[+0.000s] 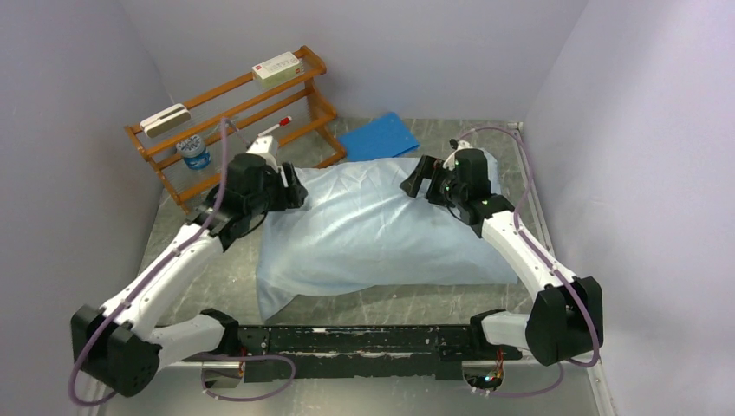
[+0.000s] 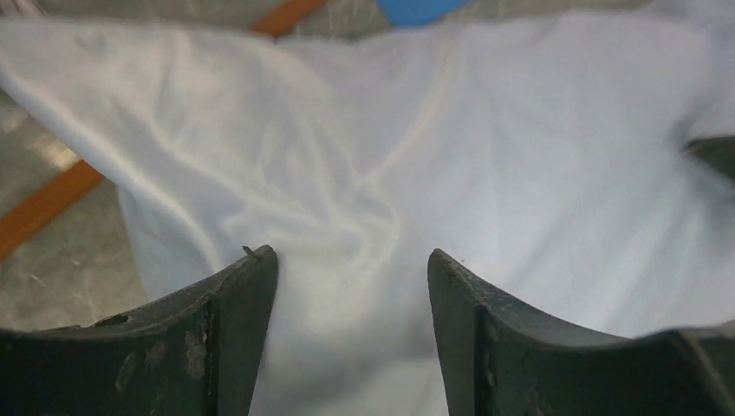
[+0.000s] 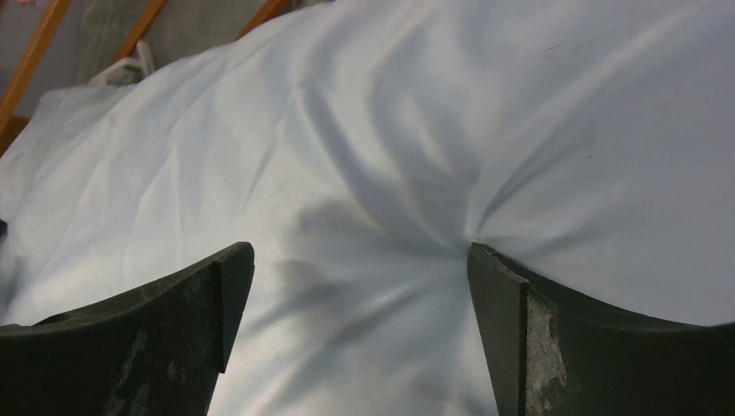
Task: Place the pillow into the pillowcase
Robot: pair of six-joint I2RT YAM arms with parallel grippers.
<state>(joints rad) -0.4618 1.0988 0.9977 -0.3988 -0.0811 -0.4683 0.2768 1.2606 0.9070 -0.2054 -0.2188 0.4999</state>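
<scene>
My left end effector (image 2: 351, 260): jaws parted. My right end effector (image 3: 360, 251): jaws wide. Both hang over the pillowcase (image 1: 373, 234) on the desk (image 1: 217, 282).

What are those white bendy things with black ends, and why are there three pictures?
They are two robot arms bolted to a table. The big picture looks down from above. The other two come from little cameras on the wrists, looking past the pincer tips. Each arm ends in a pincer for grabbing: the left pincer and the right pincer are both open, holding nothing. Between them lies a pale blue pillowcase. It bulges, so the pillow is probably inside, though hidden. Behind it are a blue sheet and a wooden rack.
</scene>
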